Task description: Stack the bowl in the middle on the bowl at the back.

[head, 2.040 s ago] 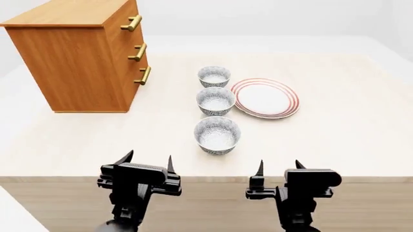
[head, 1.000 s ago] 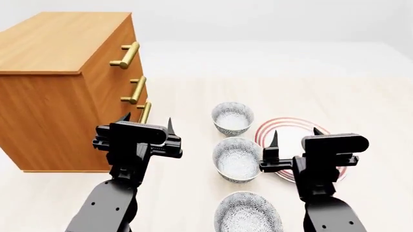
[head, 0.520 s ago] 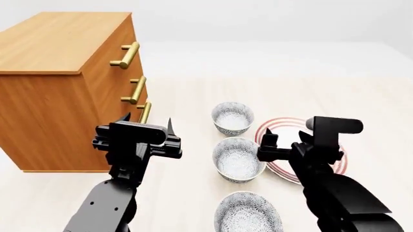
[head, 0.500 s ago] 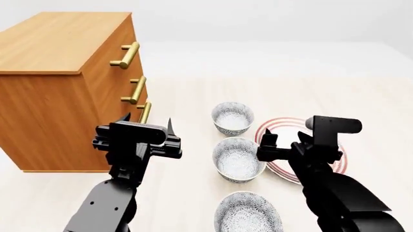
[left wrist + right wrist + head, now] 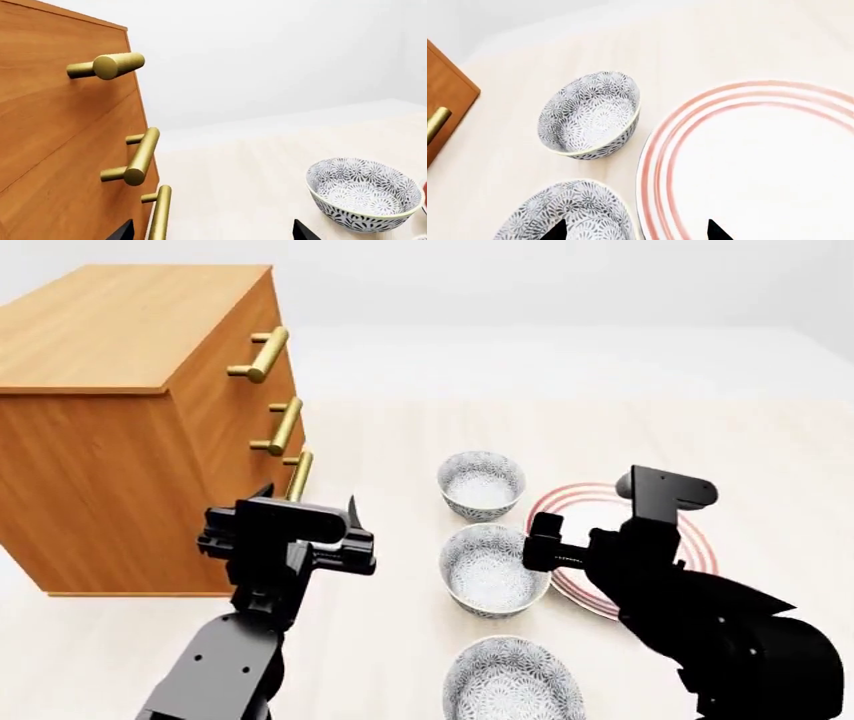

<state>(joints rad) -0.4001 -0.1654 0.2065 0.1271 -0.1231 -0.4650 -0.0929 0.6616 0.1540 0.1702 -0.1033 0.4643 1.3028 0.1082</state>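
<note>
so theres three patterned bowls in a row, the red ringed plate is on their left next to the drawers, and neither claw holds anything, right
Not quite. In the head view the red-ringed plate lies to the right of the bowls, away from the drawers. The rest holds: three bowls in a row, left claw and right claw both empty.

My left gripper (image 5: 304, 508) is held up w/ fingers spread wide, tips pointing up & fwd, nothing between them. My right gripper (image 5: 545, 540) is pitched fwd & down, arm bulking large in the head view; in the right wrist view both its tips (image 5: 554, 230) sit apart, empty
</note>
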